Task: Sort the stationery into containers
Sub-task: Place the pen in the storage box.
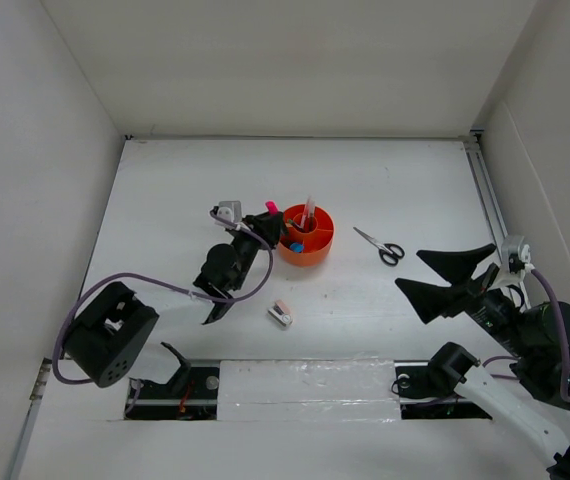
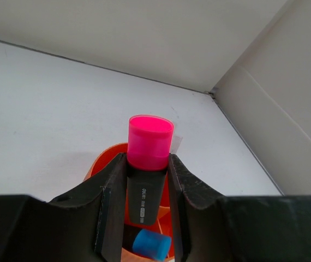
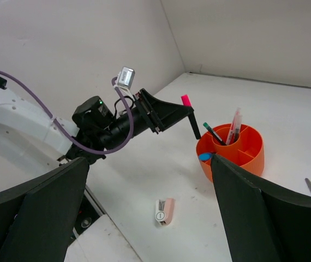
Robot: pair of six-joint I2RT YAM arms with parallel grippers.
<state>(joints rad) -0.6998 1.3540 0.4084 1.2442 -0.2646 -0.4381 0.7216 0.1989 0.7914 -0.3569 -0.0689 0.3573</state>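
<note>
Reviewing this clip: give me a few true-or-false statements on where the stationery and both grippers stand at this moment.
1. The left gripper holds the pink-capped marker. True.
2. The scissors are in the orange organiser. False: the scissors lie on the table, to its right.
3. The right gripper is open and empty. True.
4. The blue-capped marker lies on the table. False: it is in the organiser.
5. The small pink-white piece lies on the table, apart from the organiser. True.
</note>
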